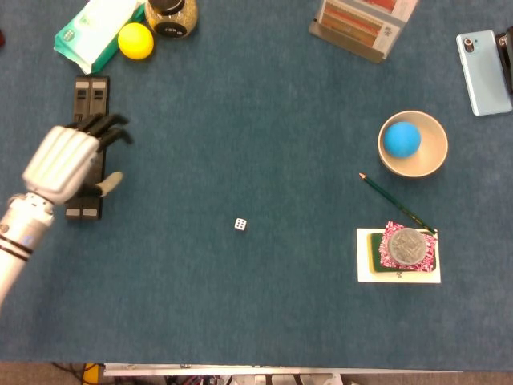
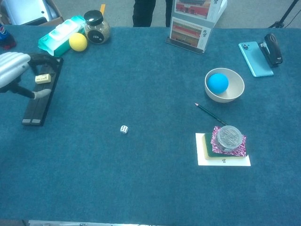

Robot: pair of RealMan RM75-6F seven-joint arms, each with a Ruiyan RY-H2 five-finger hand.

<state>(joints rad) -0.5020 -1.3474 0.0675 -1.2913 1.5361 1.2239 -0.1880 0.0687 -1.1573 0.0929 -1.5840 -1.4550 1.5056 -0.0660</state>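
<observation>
A small white die (image 1: pixel 240 224) lies alone on the blue cloth near the middle of the table, also seen in the chest view as the die (image 2: pixel 123 129). My left hand (image 1: pixel 68 160) hovers at the left edge over a long black double bar (image 1: pixel 90 92), well away from the die. It holds nothing; its dark fingers (image 2: pixel 43 59) are loosely bent and the thumb sticks out sideways. A small pale block (image 2: pixel 43 78) rests on the black bar (image 2: pixel 35 106) beside the left hand (image 2: pixel 14 74). My right hand shows in neither view.
At the back left are a yellow ball (image 1: pixel 135 41), a green wipes pack (image 1: pixel 92 28) and a jar (image 1: pixel 171 16). On the right: a bowl (image 1: pixel 437 152) with a blue ball (image 1: pixel 401 139), a pencil (image 1: pixel 397 204), a stack of a sponge, a patterned packet and a clear tub, a phone (image 1: pixel 483 60), a card stand (image 1: pixel 361 24).
</observation>
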